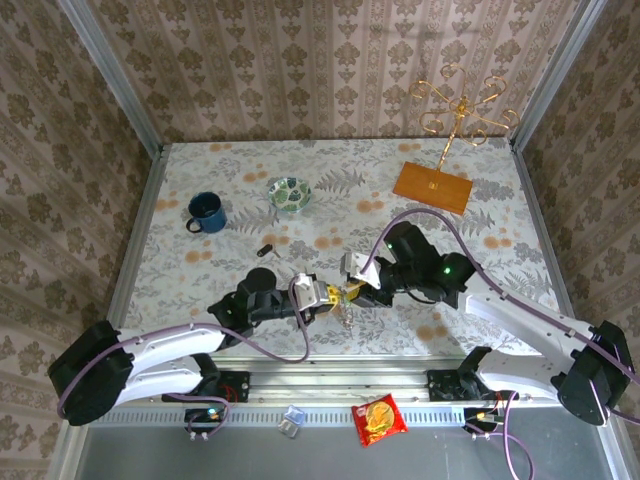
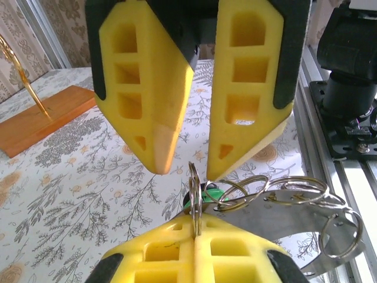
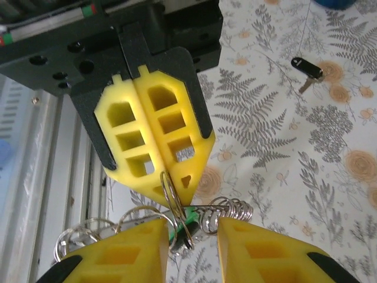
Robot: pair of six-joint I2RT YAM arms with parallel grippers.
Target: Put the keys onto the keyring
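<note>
My left gripper [image 2: 195, 227] is shut on a thin split ring [image 2: 195, 194] that stands upright between its yellow pads. That ring hangs with other rings on the grey metal keyring band [image 2: 306, 221], which reaches off to the right. The green-headed key [image 2: 207, 194] sits just behind the held ring. My right gripper [image 3: 192, 227] is open, its fingertips either side of the green key [image 3: 184, 227] and the ring cluster [image 3: 227, 209]. Both grippers meet at the table's near middle [image 1: 342, 290]. The dark key [image 3: 307, 68] lies alone on the table [image 1: 265, 249].
A blue mug [image 1: 205, 212] and a green-patterned bowl [image 1: 290, 193] stand at the back left. A gold wire stand [image 1: 462, 110] on an orange wooden base [image 1: 433, 186] is at the back right. A snack packet [image 1: 379, 418] lies in front of the rail.
</note>
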